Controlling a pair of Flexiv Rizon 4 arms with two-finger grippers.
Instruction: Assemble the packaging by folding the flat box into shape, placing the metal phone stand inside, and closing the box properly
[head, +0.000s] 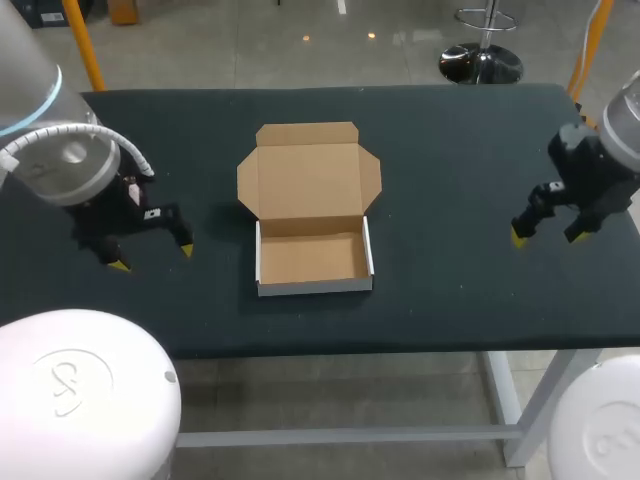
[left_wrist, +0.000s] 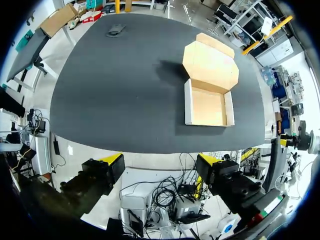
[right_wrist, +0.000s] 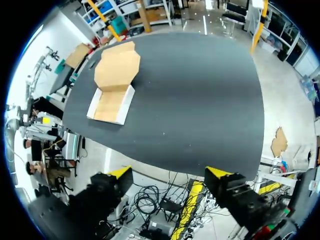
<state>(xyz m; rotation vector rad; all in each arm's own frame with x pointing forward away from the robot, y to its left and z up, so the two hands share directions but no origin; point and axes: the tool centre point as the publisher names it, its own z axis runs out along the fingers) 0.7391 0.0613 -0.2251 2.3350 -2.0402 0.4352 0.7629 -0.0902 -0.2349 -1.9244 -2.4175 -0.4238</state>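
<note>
The box sits mid-frame, lid laid back to take the stand, if that dark speck at the far edge of the table is it, while left gripper and right gripper hang wide, empty, at frame's left and right.

Dark table; near its middle an open cardboard box, lid lying flat. Well apart from it, by one edge, a small grey object.
</note>
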